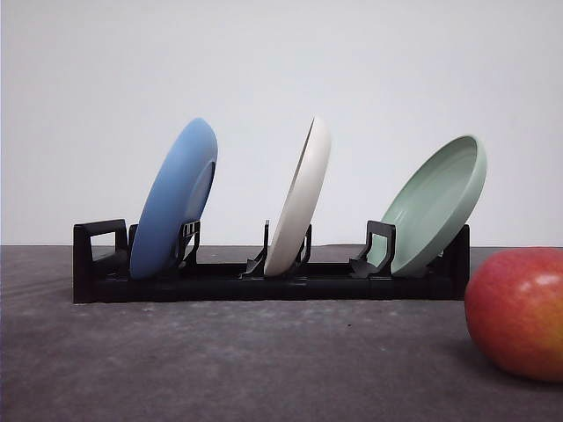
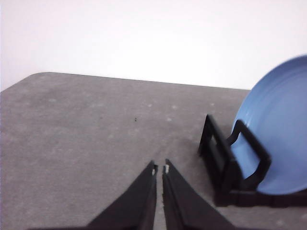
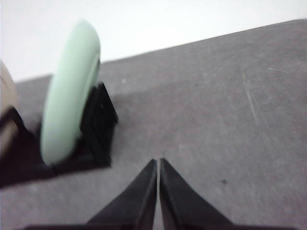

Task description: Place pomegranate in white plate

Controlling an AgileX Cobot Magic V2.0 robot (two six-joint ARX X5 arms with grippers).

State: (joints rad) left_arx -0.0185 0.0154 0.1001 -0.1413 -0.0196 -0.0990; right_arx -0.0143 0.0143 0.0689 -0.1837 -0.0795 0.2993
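The pomegranate (image 1: 517, 312), round and red with a yellow-orange patch, rests on the dark table at the right edge of the front view, partly cut off. The white plate (image 1: 300, 199) stands on edge in the middle slot of a black rack (image 1: 264, 281); a sliver of it (image 3: 5, 93) appears in the right wrist view. My left gripper (image 2: 160, 168) is shut with nothing in it, over bare table beside the rack's blue-plate end. My right gripper (image 3: 158, 163) is shut and empty too, near the green-plate end.
A blue plate (image 1: 176, 199) leans in the rack's left slot and a pale green plate (image 1: 437, 202) in its right slot. The blue plate (image 2: 278, 139) and green plate (image 3: 69, 91) sit close to the wrist cameras. Grey table (image 1: 264, 360) stretches in front of the rack.
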